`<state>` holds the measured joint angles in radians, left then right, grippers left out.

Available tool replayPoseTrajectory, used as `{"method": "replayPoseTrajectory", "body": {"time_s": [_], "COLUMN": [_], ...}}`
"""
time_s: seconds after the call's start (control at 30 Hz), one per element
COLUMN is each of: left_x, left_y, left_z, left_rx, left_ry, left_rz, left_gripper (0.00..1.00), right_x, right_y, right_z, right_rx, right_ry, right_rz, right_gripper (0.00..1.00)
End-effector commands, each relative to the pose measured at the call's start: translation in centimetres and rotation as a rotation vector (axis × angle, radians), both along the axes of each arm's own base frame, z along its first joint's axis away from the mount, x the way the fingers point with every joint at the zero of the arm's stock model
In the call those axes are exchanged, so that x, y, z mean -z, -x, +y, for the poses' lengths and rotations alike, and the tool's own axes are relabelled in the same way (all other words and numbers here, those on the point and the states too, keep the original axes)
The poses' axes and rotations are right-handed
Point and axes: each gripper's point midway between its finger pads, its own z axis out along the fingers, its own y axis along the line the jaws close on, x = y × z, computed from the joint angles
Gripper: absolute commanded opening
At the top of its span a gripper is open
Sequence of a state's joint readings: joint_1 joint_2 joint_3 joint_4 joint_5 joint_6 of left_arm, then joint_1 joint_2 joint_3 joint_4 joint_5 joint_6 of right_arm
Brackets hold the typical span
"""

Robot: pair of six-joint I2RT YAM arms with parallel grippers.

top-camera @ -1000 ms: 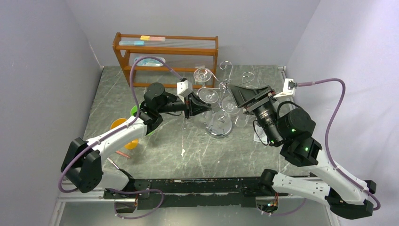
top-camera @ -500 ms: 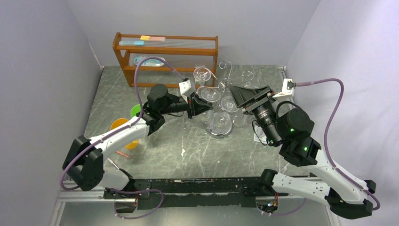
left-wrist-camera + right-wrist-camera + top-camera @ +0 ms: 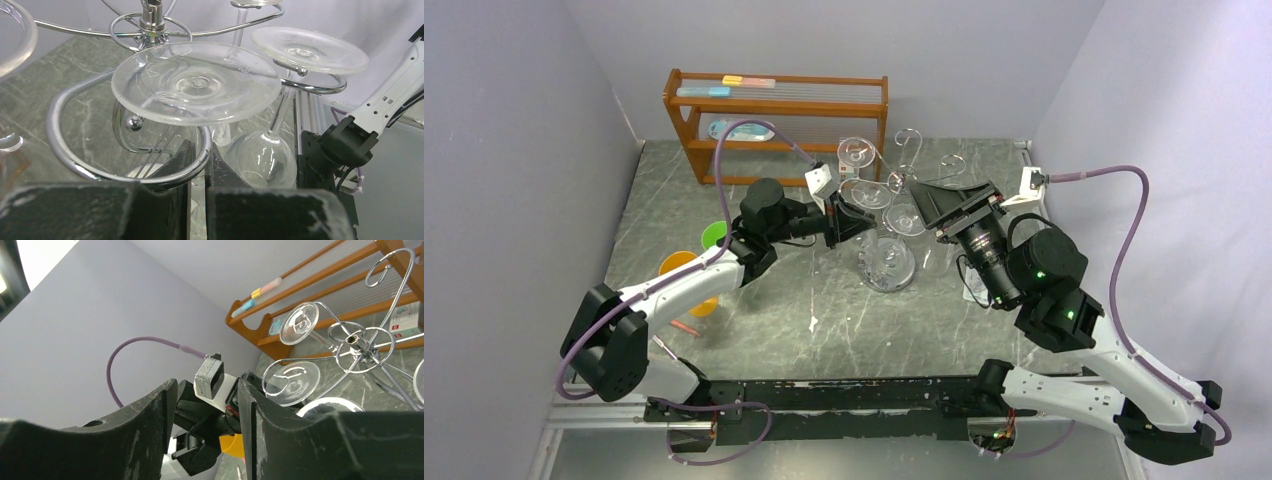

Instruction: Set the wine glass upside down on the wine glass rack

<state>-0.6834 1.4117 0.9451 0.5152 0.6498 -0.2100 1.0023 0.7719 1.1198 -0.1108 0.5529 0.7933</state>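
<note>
Two arms flank the rack (image 3: 886, 266) in the overhead view: the left gripper (image 3: 849, 222) is at its near-left and the right gripper (image 3: 939, 205) is just beside it on the right. The glass (image 3: 865, 193) reads as a clear disc, foot up, at a curled arm on the rack's left. A shelf (image 3: 774, 105) stands behind.

On the left wrist view comes the detail the top misses. The foot sits level over a chrome loop that curls round beneath it, though whether they touch cannot be told. The fingers (image 3: 175, 161) are pinched to a thin slit right under it, clamped on the stem, which is mostly hidden by foot and loop. A second glass (image 3: 310, 50) hangs upside down to the right, bowl low.

From the right wrist view, the other hand is clear. Its fingers are about half open with nothing between them, and beyond them are the left wrist and two feet perched on the rack's arms.
</note>
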Motion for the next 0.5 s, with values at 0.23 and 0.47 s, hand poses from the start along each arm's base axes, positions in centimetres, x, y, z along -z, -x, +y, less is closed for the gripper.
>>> {"method": "replayPoseTrajectory", "body": {"time_s": [0.23,0.47], "left_x": [-2.4,-3.3], "left_y": [-1.5,-2.6], "left_z": [-0.3,0.5], "left_rx": [-0.058,-0.150], "left_ry": [0.071,0.107], "left_rz": [-0.085,-0.173], "left_gripper": [0.05,0.05], "right_x": [0.1,-0.5], "right_y": [-0.1,0.6], "right_z": [1.1,1.9], "right_rx": [-0.030,-0.086], "right_ry": [0.004,-0.023], "right_rz": [-0.013,-0.083], "right_gripper": [0.46,0.38]}}
